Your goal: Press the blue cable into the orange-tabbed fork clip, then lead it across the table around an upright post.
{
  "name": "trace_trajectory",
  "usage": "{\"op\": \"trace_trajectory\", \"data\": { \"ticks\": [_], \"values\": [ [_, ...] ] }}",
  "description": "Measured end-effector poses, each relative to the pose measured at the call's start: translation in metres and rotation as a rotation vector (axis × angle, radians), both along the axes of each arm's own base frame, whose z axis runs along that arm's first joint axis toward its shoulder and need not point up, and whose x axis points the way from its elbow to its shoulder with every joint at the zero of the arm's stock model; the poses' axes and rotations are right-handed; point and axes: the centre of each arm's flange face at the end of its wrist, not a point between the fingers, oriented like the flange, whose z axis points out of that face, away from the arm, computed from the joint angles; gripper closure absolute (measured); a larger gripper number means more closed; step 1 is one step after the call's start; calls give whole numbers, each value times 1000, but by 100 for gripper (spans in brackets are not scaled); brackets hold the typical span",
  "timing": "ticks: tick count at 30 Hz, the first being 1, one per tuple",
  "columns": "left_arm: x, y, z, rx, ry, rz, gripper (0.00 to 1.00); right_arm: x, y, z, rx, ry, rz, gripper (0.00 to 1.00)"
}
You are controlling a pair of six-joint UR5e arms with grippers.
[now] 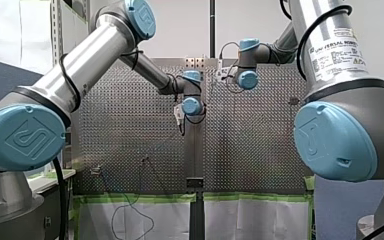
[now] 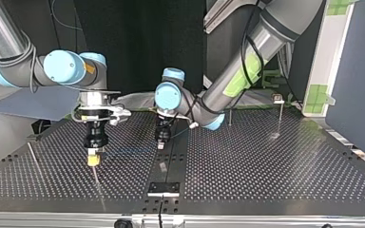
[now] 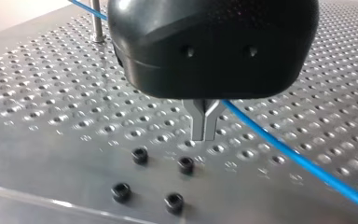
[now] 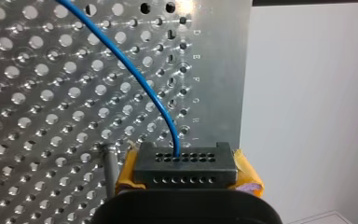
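The left gripper (image 3: 204, 136), black-bodied, is pointing down at the perforated metal counter (image 3: 37, 93), its metal fingers pinching together at the tips. The thin blue cable (image 3: 284, 145) is running just beside them, slanting low over the counter. The right gripper (image 4: 185, 168), with yellow pads, is clenching another stretch of the cable. A slim upright metal post (image 3: 96, 21) is standing near the cable, and four black screw heads (image 3: 185, 164) are sitting close to the left fingers.

Even bright light; glare on perforated table (image 3: 37, 154); dark backdrop (image 2: 138, 38) in top view.
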Motion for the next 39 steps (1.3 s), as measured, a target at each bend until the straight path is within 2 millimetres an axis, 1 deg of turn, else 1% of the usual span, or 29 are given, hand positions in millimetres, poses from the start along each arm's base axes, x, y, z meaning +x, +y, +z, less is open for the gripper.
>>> {"op": "trace_trajectory", "data": {
  "ticks": [7, 16, 31, 39],
  "values": [
    [-2, -9, 11, -8, -11, -7, 100, -6, -4, 7, -7, -13, -2, 100],
    [0, -14, 24, -12, -19, -10, 100, -15, -14, 21, -25, -37, 3, 100],
    [1, -15, 29, -9, -23, -7, 100, -20, -19, 41, -25, -56, 16, 100],
    [5, -14, 34, -4, -36, -2, 100, -30, -25, 54, 13, -76, 13, 100]
  ]
}}
